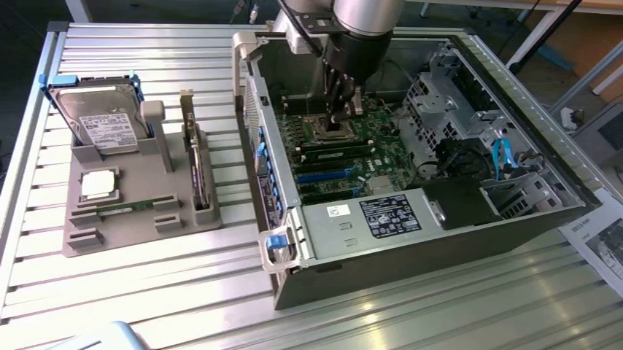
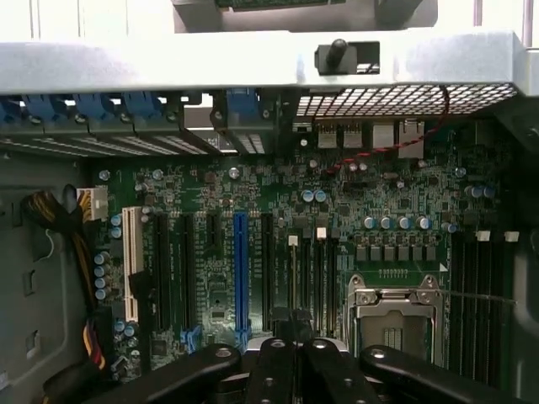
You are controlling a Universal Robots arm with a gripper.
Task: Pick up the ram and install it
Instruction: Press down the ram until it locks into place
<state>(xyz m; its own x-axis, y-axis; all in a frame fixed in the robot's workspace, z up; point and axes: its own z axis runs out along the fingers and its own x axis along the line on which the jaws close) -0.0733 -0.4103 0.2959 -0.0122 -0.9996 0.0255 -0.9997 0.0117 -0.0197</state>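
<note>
Robotics lab/workshop: open PC case (image 1: 419, 219) on slatted alu. bench (image 1: 146, 292), grey parts fixture (image 1: 136, 211), UR arm (image 1: 365, 18).

The black gripper (image 1: 343, 117) at the end of the silver arm reaches down into the open grey metal computer case (image 1: 409, 240). In the exterior view its tips are too small and dark to tell apart from the green board (image 1: 336, 157) under them. In the wrist view the black fingers (image 2: 282, 370) are cut off by the edge, and they hide the low end of the long slots.

The thin green ram strip (image 1: 127, 210) in the grey plastic holder (image 1: 117, 233) sits half sunk in its groove. Its chips are too small to see.

The arm is cut off at the exterior view's top.
</note>
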